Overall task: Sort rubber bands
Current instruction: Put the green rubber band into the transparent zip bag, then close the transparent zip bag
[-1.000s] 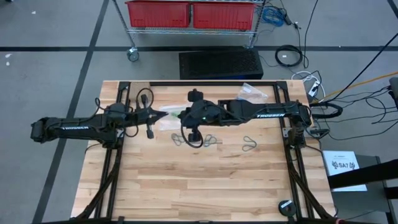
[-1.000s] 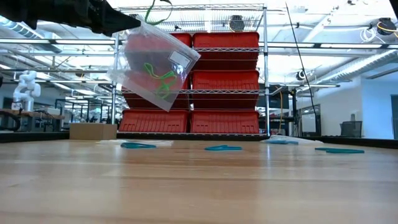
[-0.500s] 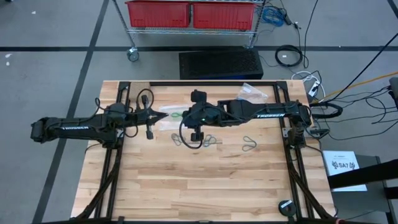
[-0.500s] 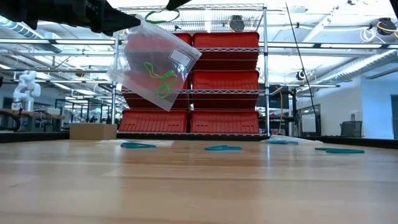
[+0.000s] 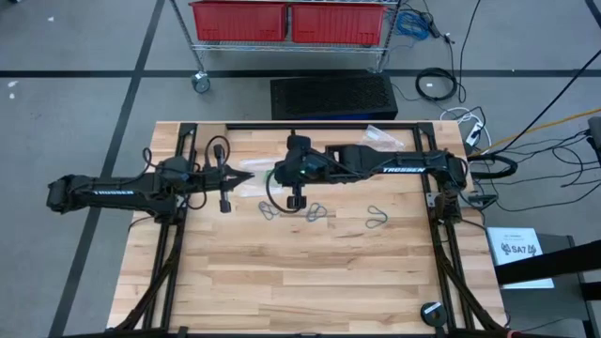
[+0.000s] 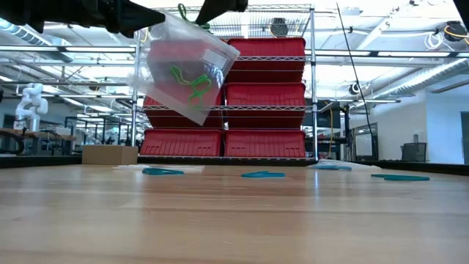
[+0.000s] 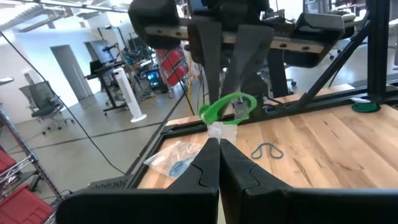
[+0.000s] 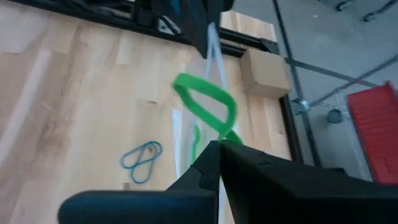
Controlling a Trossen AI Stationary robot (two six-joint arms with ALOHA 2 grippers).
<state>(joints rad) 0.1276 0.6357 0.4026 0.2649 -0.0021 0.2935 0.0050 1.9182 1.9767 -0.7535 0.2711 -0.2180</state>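
- The left end effector (image 5: 252,176) hangs above the desk (image 5: 310,282), its fingers clenched on the upper edge of a clear bag (image 6: 183,77).
- In the low view the bag hangs tilted in the air with green bands (image 6: 190,79) inside; a white label patch (image 6: 213,61) sits on its face, with no writing that can be read.
- The right end effector (image 5: 273,175) meets the left one above the desk's far half, fingers clenched on a green band (image 8: 208,107) just at the bag's mouth.
- In the left wrist view that same green loop (image 7: 227,107) sits pinched between the right arm's fingers, just beyond the left fingertips (image 7: 208,149).
- More bands lie on the desk: a pair near the middle (image 5: 316,212) and one farther toward the right side (image 5: 377,218).
- The right wrist view shows a blue band (image 8: 142,160) lying flat on the wood.
- A second clear bag (image 5: 380,141) lies at the desk's far edge.
- Both arms carry white "TROSSEN" lettering, on the left arm (image 5: 111,192) and on the right arm (image 5: 399,170).
- A white sheet (image 5: 519,252) off the desk's right side reads roughly "SA7".
- Red bins (image 6: 264,94) fill a wire rack behind the desk.
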